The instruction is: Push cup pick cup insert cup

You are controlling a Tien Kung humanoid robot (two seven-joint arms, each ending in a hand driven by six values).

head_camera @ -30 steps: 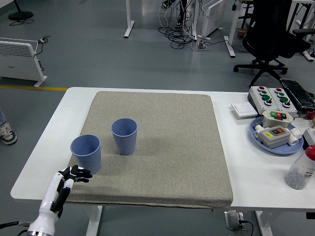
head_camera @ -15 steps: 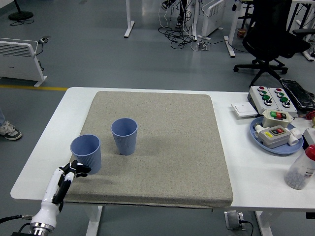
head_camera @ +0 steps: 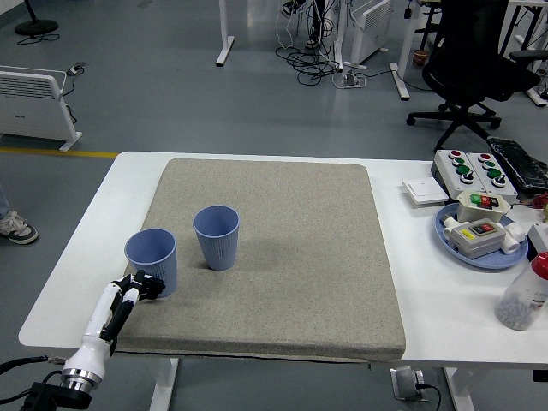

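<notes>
L hand (head_camera: 141, 285) at near-left cup (head_camera: 152, 261) base, fingers curled, touching wall, gripping nothing. Cup upright on mat (head_camera: 300, 257), just left of second cup (head_camera: 217, 237). Advise: push low on wall, slow, to avoid tipping. R hand not visible.

Two cups (head_camera: 190, 253) side by side on mat (head_camera: 300, 257), hand (head_camera: 141, 286) seemingly touching left one
</notes>
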